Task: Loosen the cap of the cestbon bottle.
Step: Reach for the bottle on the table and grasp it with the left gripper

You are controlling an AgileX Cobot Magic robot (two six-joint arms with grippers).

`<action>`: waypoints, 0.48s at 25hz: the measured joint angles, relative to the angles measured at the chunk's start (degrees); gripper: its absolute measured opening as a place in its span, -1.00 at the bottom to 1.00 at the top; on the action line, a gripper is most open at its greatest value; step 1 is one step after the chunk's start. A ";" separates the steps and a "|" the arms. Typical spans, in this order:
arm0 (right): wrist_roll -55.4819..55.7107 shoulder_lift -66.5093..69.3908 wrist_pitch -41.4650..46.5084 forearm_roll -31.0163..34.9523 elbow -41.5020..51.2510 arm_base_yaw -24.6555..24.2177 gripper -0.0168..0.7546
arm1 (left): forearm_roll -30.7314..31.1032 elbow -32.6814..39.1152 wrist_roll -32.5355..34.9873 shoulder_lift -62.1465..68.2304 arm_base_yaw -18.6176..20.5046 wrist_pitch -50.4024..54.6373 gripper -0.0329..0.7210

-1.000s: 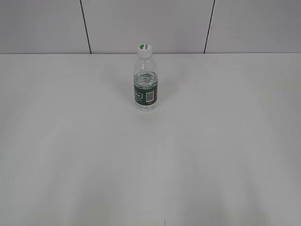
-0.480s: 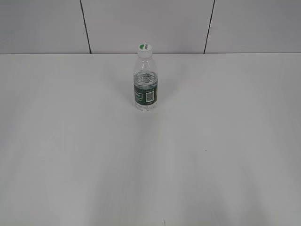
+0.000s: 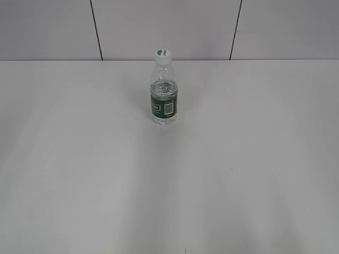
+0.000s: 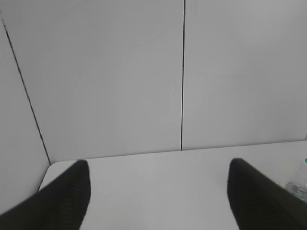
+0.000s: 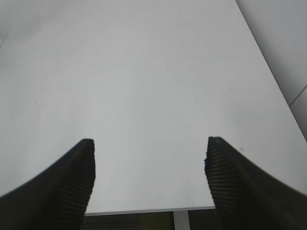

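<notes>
Bottle: cestbon bottle upright at the far middle of the surface, cap on top; a sliver also at the right edge of the left wrist view.
Left end effector: wide, empty, well apart from the bottle.
Right end effector: wide, empty, over bare surface.
Approach: steady the ribbed body with one end effector, close the other squarely around the cap, then twist.
Change: none against the earlier frames; bottle in the same spot.

No readable text anywhere. The cestbon bottle has a dark green label with a white barcode patch; its print is too small to read.
</notes>
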 joint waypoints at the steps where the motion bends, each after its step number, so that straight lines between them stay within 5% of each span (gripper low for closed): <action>1: 0.00 0.00 0.00 0.00 0.00 0.00 0.46 | -0.29 -1.10 0.07 2.04 0.00 -1.00 0.50; 12: 0.00 0.00 0.00 0.00 0.00 0.00 0.46 | -0.92 -8.51 1.39 23.40 -1.09 -15.43 0.47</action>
